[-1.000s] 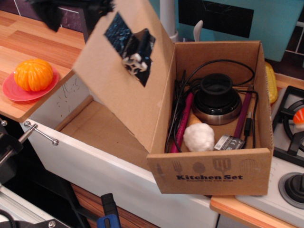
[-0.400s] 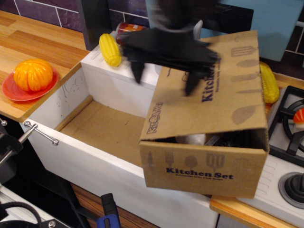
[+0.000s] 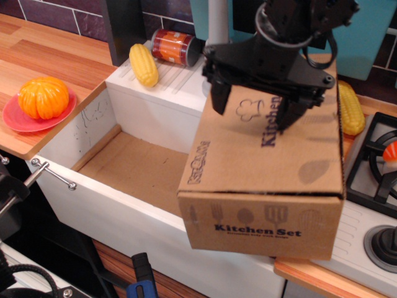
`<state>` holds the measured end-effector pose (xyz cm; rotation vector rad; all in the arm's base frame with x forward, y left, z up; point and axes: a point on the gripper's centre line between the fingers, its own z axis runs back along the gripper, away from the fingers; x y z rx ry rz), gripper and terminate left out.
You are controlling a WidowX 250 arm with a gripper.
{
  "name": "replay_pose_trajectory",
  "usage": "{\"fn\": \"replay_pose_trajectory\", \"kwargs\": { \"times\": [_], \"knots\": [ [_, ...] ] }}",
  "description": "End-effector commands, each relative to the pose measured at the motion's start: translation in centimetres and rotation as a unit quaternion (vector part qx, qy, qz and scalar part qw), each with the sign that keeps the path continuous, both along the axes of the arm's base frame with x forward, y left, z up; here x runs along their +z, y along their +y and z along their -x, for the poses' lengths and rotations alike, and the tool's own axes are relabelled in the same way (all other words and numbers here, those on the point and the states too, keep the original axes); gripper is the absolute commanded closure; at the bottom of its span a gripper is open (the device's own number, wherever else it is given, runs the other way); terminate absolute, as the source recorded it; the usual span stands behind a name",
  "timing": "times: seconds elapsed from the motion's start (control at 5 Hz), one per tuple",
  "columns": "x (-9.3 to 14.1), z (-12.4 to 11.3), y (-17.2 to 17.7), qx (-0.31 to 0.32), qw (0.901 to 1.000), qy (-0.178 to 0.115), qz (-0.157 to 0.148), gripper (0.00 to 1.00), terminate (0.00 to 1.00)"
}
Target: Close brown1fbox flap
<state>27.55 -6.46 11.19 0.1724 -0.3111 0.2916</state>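
One flap [image 3: 273, 155] lies flat atop brown1fbox [image 3: 263, 226], chef-hat print up. Box sits on white sink front edge [image 3: 124, 217]. Black gripper [image 3: 254, 105] above flap's far part, fingers spread, grasping nothing. Corn cob [image 3: 143, 64], can [image 3: 173, 47] behind.

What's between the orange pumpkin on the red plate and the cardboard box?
In the one camera view, the white sink with its brown cardboard floor lies between the pumpkin and the box.
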Motion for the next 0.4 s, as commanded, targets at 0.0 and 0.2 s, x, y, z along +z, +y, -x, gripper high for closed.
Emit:
{"fn": "replay_pose_trajectory", "kwargs": {
  "times": [0.0,0.2],
  "knots": [
    [-0.79,-0.92,-1.30,-0.007,0.9977,-0.017,0.065,0.00,0.00],
    [-0.51,-0.96,-0.94,-0.020,0.9980,-0.012,0.058,0.00,1.00]
  ]
}}
